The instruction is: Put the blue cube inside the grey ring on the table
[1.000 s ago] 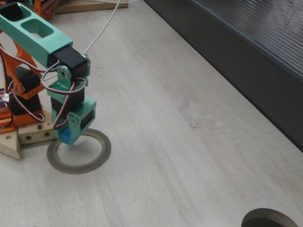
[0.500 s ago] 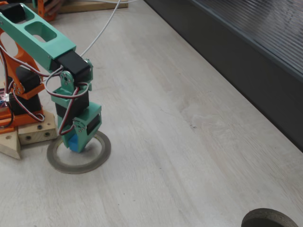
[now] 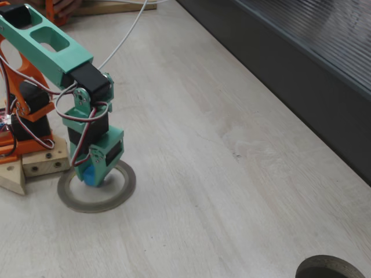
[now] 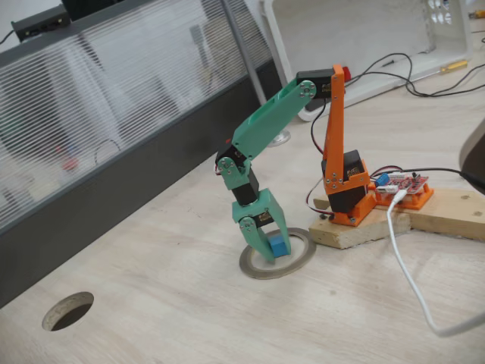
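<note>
both fixed views show the green arm bent downward with its gripper (image 3: 93, 178) lowered into the opening of the grey ring (image 3: 124, 191), which lies flat on the table (image 3: 220, 174). the blue cube (image 4: 278, 246) sits between the two green fingers, close against them and inside the ring's opening; from the other side the blue cube (image 3: 88, 175) shows at the gripper's lower edge. the fingers are clamped on the cube. whether the cube's underside rests on the table cannot be told from either view.

the arm's orange base (image 4: 345, 189) stands on a wooden block (image 4: 424, 216) just beside the ring, the block's corner touching or nearly touching the ring's rim. a white cable (image 4: 409, 280) runs across the table from the base. a dark grey ribbed panel (image 3: 301, 69) borders the table on the far side. a round hole in the table is at the bottom right corner, well apart from the gripper.
</note>
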